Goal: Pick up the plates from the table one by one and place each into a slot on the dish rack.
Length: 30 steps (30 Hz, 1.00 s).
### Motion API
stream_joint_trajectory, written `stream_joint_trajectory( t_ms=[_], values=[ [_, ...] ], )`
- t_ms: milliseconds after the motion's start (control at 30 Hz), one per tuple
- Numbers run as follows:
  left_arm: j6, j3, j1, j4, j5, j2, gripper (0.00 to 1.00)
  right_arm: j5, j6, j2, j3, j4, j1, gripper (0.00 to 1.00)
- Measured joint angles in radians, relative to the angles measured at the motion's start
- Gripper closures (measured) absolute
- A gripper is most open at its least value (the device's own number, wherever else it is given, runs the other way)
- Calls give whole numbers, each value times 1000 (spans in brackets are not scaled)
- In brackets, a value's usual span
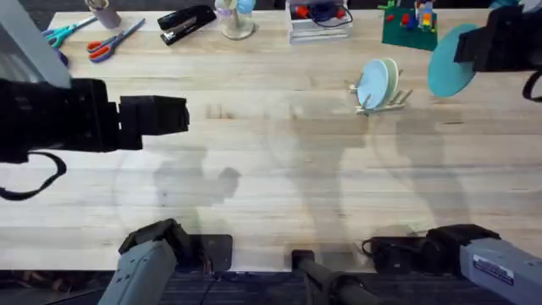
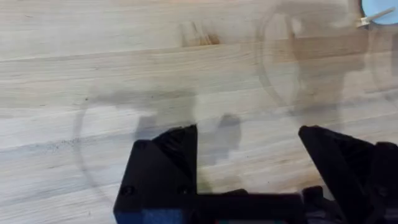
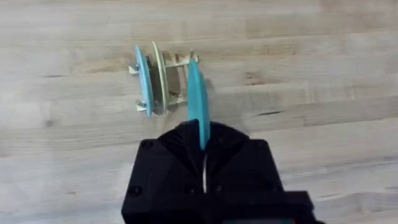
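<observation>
The turquoise plate [image 1: 447, 61] hangs in the air at the far right, above the table [image 1: 279, 169]; my right gripper [image 1: 464, 47] is shut on its rim. In the right wrist view this plate [image 3: 197, 102] shows edge-on between the closed fingers of that gripper [image 3: 202, 134], just beside the dish rack [image 3: 179, 62]. The dish rack [image 1: 391, 99] holds the cream plate [image 1: 389, 78] upright, with a paler blue plate [image 1: 372, 84] in a slot beside it. My left gripper [image 1: 179, 114] hovers over bare wood at the left, open and empty [image 2: 249, 155].
Along the far edge lie scissors [image 1: 110, 42], a black stapler [image 1: 186, 24], a clear organiser [image 1: 319, 21] and a green base with bricks [image 1: 409, 27]. Both arm bases sit at the near edge.
</observation>
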Motion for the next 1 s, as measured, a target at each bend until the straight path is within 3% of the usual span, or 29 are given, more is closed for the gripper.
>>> stream_joint_trajectory(
  t_ms=[1000],
  values=[
    [0,0,0,0,0,0,8,-12,-39,133,0,119,0,971]
  ],
)
